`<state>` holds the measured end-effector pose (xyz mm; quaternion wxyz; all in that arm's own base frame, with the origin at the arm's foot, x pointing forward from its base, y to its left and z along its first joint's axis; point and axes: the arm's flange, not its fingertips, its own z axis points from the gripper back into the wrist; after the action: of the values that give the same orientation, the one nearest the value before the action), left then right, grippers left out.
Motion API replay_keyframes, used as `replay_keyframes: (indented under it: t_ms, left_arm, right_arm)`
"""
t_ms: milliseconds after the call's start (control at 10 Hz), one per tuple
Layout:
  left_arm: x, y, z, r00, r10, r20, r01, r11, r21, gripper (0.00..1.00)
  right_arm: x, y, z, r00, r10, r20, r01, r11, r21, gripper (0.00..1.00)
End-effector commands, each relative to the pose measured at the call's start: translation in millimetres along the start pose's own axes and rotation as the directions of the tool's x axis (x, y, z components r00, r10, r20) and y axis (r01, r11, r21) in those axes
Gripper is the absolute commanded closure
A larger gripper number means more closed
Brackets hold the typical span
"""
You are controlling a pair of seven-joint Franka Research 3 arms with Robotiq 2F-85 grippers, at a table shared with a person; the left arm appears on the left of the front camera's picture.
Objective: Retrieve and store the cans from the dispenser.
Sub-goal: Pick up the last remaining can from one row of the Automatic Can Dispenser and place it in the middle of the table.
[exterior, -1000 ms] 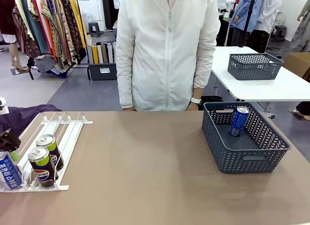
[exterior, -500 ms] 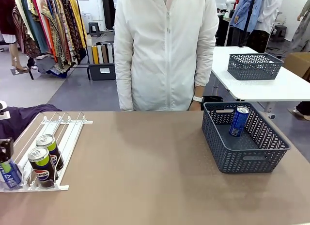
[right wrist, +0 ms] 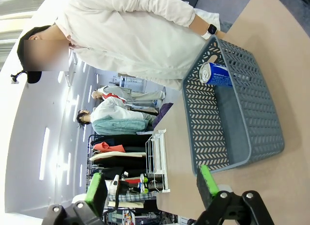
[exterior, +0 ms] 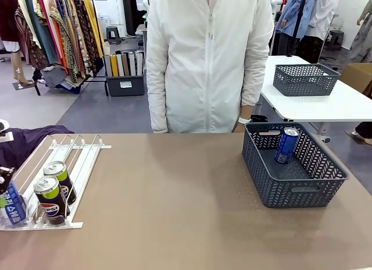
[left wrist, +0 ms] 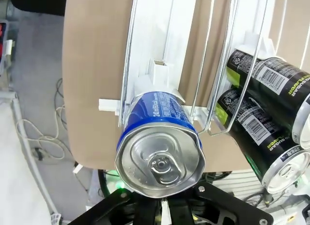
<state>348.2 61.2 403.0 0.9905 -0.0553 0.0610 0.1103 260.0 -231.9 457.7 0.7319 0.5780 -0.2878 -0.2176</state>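
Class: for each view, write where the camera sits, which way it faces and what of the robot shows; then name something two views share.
Front: fixed on the robot's side, facing the person across the table; left jaws at left, shut beside a blue can.
Left wrist: on left arm, looking along its jaws at that can in the dispenser.
Right wrist: on right arm, rolled, facing the basket; right jaws open below.
Shared by front and left wrist: blue can.

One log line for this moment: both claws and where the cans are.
left claw: shut, empty, beside blue can in dispenser | right claw: open, empty | black cans: in dispenser | second blue can: in basket
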Motion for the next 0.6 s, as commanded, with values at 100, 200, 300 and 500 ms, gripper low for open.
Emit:
replay_keyframes:
  t_ms: [100, 200, 300, 500]
  left_arm:
    - [-2.4, 1.0, -2.9, 0.999, -0.024, 0.023, 0.024, 1.000, 0.002, 1.00]
    - [-3.5, 1.1, -2.5, 1.000, -0.022, 0.017, 0.022, 1.000, -0.008, 1.00]
    - [-4.2, 0.6, -2.7, 0.999, -0.031, 0.013, 0.032, 0.999, -0.011, 0.48]
    - [-5.1, -0.5, -2.0, 0.999, -0.035, 0.007, 0.035, 0.999, -0.007, 0.00]
  right_arm:
    - [1.8, 3.0, -1.7, 1.000, 0.004, 0.013, -0.004, 1.000, 0.026, 0.00]
    - [1.8, 3.0, -1.7, 1.000, 0.004, 0.013, -0.004, 1.000, 0.026, 0.00]
    - [1.8, 3.0, -1.7, 1.000, 0.004, 0.013, -0.004, 1.000, 0.026, 0.00]
    - [1.8, 3.0, -1.7, 1.000, 0.004, 0.013, -0.004, 1.000, 0.026, 0.00]
